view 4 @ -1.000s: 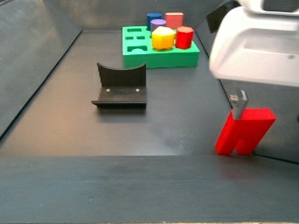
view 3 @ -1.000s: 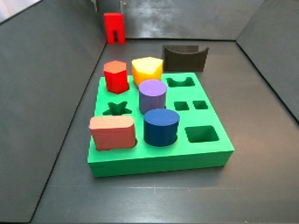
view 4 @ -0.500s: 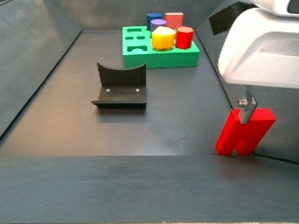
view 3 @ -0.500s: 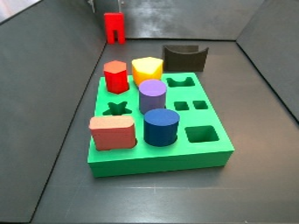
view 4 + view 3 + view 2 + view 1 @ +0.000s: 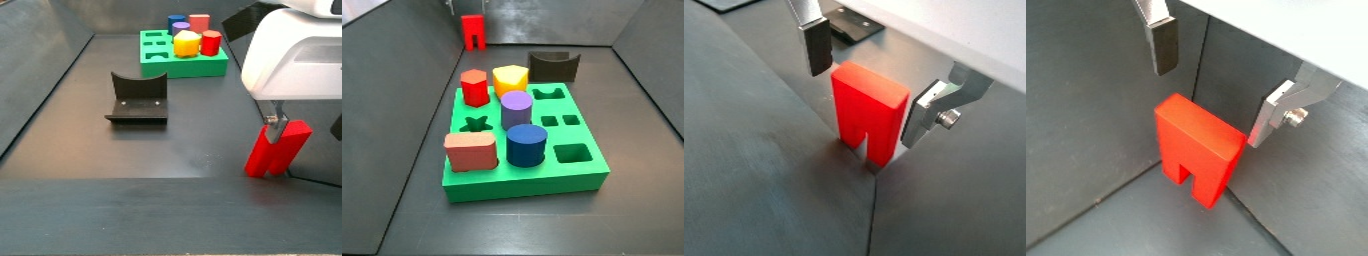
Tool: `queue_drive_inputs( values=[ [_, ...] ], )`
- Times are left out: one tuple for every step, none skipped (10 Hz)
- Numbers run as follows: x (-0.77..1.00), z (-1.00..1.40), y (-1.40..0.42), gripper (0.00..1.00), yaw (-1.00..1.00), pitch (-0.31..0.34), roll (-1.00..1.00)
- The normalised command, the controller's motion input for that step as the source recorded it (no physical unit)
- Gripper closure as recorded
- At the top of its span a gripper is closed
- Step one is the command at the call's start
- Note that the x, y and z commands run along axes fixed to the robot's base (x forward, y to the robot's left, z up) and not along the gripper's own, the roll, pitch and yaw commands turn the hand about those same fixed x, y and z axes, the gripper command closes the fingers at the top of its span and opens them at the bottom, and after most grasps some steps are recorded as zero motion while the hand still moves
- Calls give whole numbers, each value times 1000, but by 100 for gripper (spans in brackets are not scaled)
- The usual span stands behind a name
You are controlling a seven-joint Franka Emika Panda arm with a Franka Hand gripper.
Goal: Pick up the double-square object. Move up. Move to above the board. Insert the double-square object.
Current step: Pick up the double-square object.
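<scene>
Red and upright, the double-square object (image 5: 278, 148) is standing on the dark floor, well apart from the board (image 5: 183, 66). Straddling its top, the gripper (image 5: 869, 80) is hanging open, its fingers (image 5: 816, 46) flanking the block without touching (gaps are showing in both wrist views). Between block and board, the fixture (image 5: 136, 98) is sitting.

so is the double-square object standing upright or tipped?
Upright: the double-square object stands on the floor, groove vertical, the open gripper straddling its top.
</scene>
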Motion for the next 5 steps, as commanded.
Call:
queue_drive_inputs(
  values=[
    [277, 0, 0, 0, 411, -37, -117],
    [229, 0, -49, 0, 411, -54, -90],
    [166, -109, -140, 0, 397, -64, -44],
    [9, -229, -206, 0, 351, -74, 0],
    [-26, -394, -271, 0, 283, -110, 43]
  ],
)
